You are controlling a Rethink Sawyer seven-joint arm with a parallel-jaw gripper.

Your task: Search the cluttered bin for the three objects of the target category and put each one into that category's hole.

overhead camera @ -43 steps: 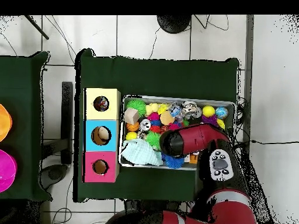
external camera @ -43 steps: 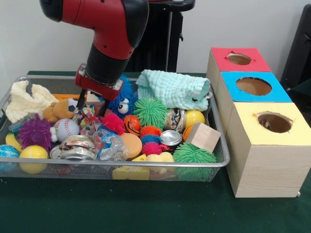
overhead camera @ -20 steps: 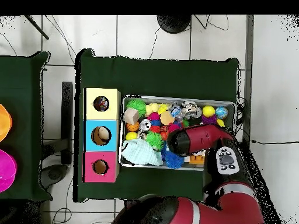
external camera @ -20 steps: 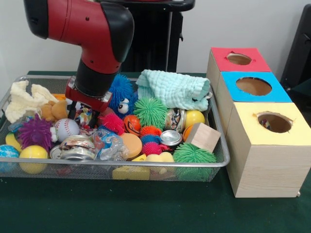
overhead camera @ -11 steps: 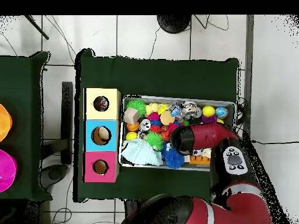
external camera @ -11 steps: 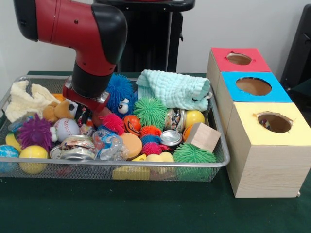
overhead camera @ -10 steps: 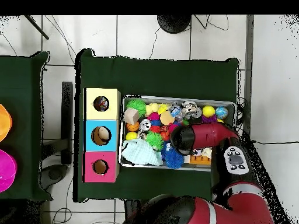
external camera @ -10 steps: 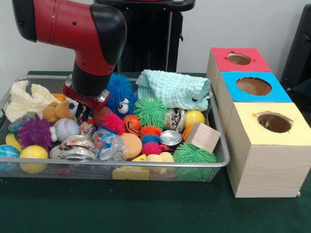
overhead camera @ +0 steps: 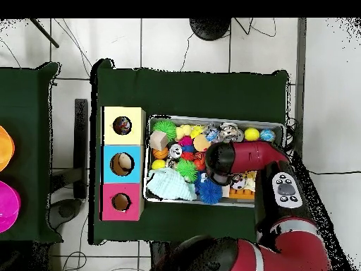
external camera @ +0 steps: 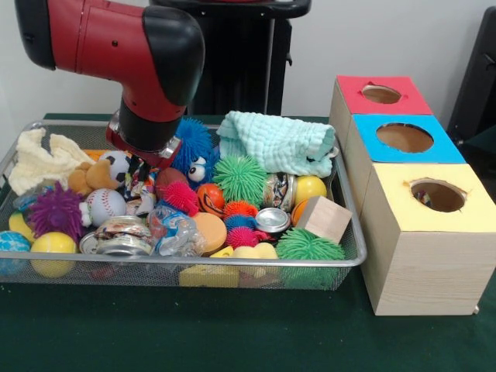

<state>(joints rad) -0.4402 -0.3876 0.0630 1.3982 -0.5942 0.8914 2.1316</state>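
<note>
The silver wire-mesh bin (external camera: 232, 263) is full of toys, balls, cloths and crushed cans; it also shows in the overhead view (overhead camera: 215, 118). My gripper (external camera: 141, 172) hangs under the red and black wrist at the bin's left-middle. It is right over a crumpled colourful wrapper (external camera: 139, 187), between a small soccer ball (external camera: 116, 164) and a brown ball (external camera: 167, 177). The clutter hides how the gripper stands. In the overhead view the arm (overhead camera: 243, 159) covers it. The hole (external camera: 438, 195) in the yellow-topped box is at the right, with something colourful inside (overhead camera: 122, 125).
The blue-topped box (external camera: 404, 138) and the red-topped box (external camera: 381, 94) stand behind the yellow one. A mint cloth (external camera: 275, 143), a blue furry toy (external camera: 194, 155), a wooden block (external camera: 323, 218), a baseball (external camera: 105, 205) and crushed silver cans (external camera: 120, 236) crowd the bin.
The wrist moved left in the front view and went down into the clutter, then rose a little. The soccer ball beside it now shows more.
</note>
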